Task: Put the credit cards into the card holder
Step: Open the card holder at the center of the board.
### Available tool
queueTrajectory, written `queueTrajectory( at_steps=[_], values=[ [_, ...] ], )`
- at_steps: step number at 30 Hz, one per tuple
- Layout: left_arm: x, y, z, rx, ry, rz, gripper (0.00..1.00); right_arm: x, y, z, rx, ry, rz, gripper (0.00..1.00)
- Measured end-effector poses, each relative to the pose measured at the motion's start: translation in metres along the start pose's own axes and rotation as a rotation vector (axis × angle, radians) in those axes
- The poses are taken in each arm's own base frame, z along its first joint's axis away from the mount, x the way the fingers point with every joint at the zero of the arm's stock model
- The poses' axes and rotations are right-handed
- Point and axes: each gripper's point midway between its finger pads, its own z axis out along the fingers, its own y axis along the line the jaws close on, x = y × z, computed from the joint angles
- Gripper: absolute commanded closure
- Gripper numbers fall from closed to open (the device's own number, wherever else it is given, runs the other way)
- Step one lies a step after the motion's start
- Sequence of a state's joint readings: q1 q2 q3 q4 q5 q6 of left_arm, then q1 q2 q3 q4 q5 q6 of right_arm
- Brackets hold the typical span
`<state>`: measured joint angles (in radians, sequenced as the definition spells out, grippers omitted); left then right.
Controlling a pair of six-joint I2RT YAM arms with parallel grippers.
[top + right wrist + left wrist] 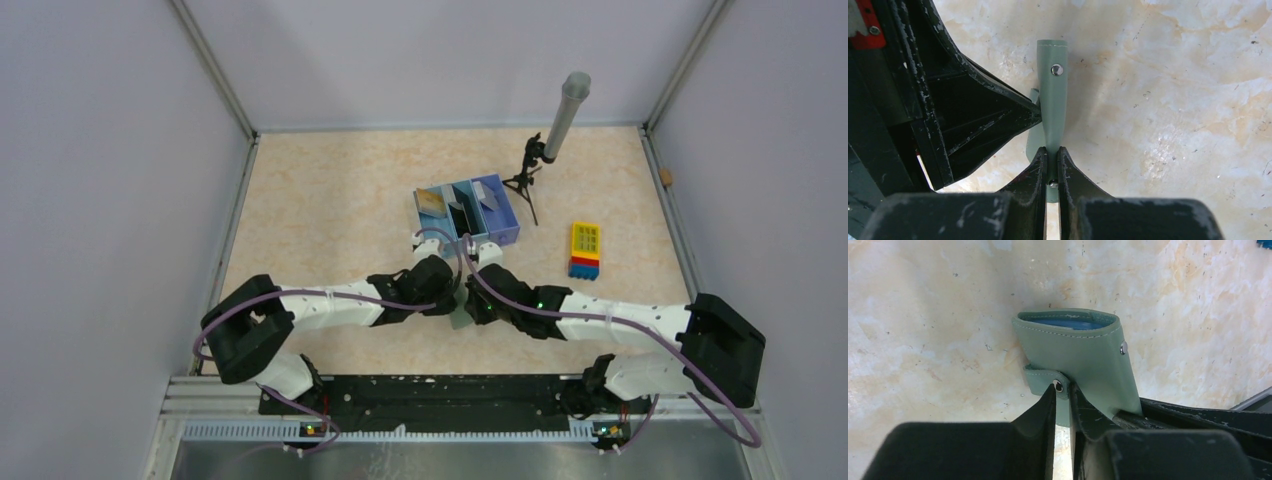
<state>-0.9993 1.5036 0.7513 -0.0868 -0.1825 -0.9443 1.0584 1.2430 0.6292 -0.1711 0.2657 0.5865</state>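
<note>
Just on the near side of the blue tray, the right pincer clamps the card holder by its edge. The left pincer, nearly closed, seems to pinch its snap tab.

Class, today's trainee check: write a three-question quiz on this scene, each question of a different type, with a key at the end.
1. True or false: the card holder is spread open flat.
2. Multiple choice: what does the right end effector pinch? A) a loose card B) the card holder C) a pen
3. Fill in: in the top view, the yellow block lies to the ___ of the blue tray.
Key: 1 false: it is folded, and the left end effector grips its snap strap. 2 B. 3 right.
</note>
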Motion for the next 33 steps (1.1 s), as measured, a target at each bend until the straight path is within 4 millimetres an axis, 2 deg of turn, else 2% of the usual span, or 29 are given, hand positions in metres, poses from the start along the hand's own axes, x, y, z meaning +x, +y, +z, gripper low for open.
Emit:
queueTrajectory(
  at_steps=[4, 25, 33],
  values=[
    [0.0, -0.002, 0.0, 0.006, -0.001, -0.003, 1.0, 0.0, 0.0, 0.0, -0.001, -0.001, 0.0, 1.0],
    [-0.003, 0.007, 0.001, -0.047, -0.033, -0.052, 1.0, 0.004, -0.015, 0.012, 0.136, -0.005, 0.028, 1.0],
    [-0.004, 0.033, -0.001, -0.13, -0.068, -0.057, 1.0, 0.014, -0.024, 0.016, 0.192, 0.021, 0.031, 1.0]
  ],
)
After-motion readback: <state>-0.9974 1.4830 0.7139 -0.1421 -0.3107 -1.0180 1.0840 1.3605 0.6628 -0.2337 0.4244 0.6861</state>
